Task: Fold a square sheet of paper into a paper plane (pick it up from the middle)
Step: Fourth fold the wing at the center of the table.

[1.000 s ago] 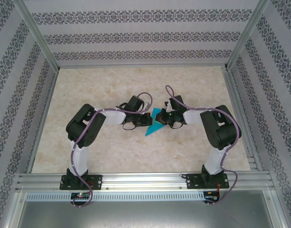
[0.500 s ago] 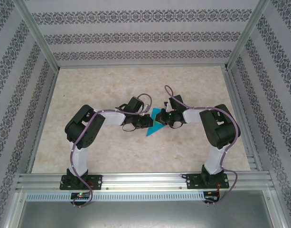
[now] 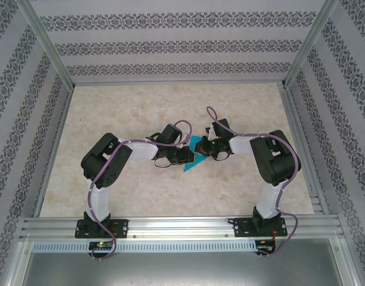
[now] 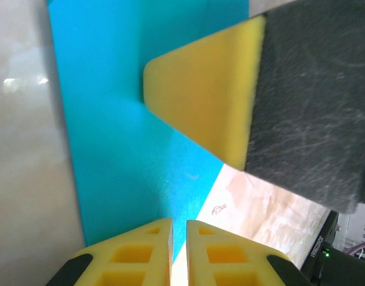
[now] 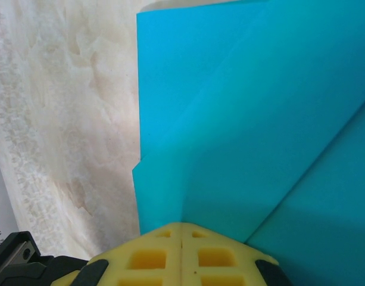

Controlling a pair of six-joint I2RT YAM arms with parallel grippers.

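Tool on the left (image 3: 185, 156) and tool on the right (image 3: 205, 149), nose to nose over the sheet of paper (image 3: 192, 164). Around that sheet, bare marbled worktop (image 3: 122, 107) on every side, widest beyond it and off to its left. Fenced by an aluminium rail (image 3: 170, 225) on the sheet's near side and by patterned walls (image 3: 170, 44) farther out. Lying flat mid-worktop, already folded, with layered edges and one diagonal crease (clearest from the right wrist).

Left: yellow fingertips (image 4: 140, 253) parted by a thin slit, nothing seen between them, poised at the sheet's edge. Right: closed tight, tips pressed together without a gap, resting against the sheet's blue face. Impossible to tell whether a layer is pinched.

Fine white lettering on a dark part (image 4: 319, 244) just past the sheet's corner, too small to read.
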